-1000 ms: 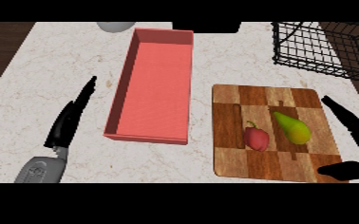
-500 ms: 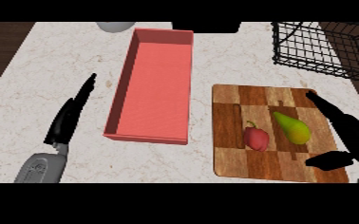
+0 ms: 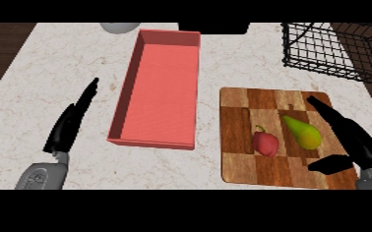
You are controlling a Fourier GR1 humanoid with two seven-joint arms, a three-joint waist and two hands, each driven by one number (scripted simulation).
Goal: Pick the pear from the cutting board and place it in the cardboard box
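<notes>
A green pear lies on the checkered wooden cutting board at the right, next to a red fruit. The box is a long pinkish-red open container left of the board, with nothing inside. My right hand is open over the board's right edge, fingers straight just right of the pear, thumb spread below it. It does not touch the pear. At the left my left hand rests open on the counter, fingers pointing up.
A black wire basket stands at the back right. A grey round object shows at the top edge behind the box. The marble counter ends in dark floor at the far left.
My right hand has moved leftward over the cutting board, closing in on the pear from the right. The left hand has barely shifted. The fruit has not moved.
</notes>
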